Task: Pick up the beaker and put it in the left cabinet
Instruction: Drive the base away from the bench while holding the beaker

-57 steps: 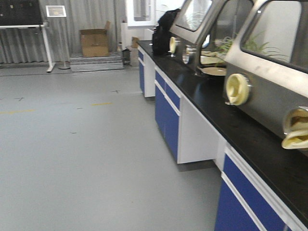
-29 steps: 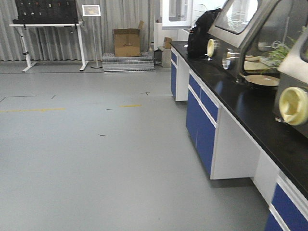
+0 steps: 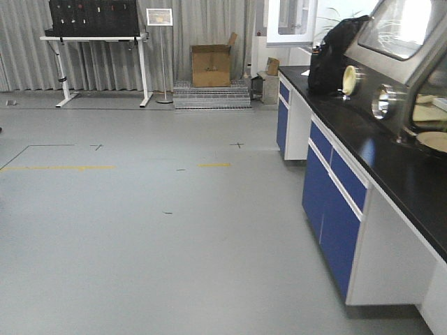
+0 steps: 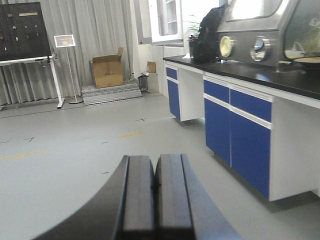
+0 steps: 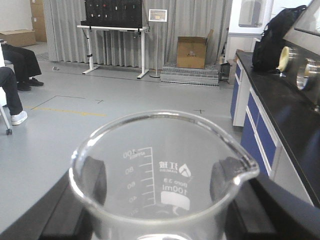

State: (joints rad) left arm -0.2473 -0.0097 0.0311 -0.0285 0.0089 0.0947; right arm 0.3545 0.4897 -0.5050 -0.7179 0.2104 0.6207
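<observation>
Two dark fingers (image 5: pixel 60 215) of the right gripper (image 5: pixel 162 210) clamped the beaker (image 5: pixel 160 170) from opposite sides. We saw it held upright and close to the right wrist camera, its spout pointing right and its white scale reading 100 ml. On the left gripper (image 4: pixel 156 195) the pads were pressed flush together with nothing between them, above the grey floor (image 3: pixel 140 230). Along our right ran a black countertop (image 3: pixel 391 160) over blue-fronted base cabinets (image 3: pixel 335 202). A black backpack (image 3: pixel 332 52) sat at the far end of the countertop, just beside a steel glovebox (image 3: pixel 412 42). Well beyond, a cardboard box (image 3: pixel 211 64) stood against the grey curtain. At the left edge of the right wrist view we saw a seated person's legs (image 5: pixel 12 75).
</observation>
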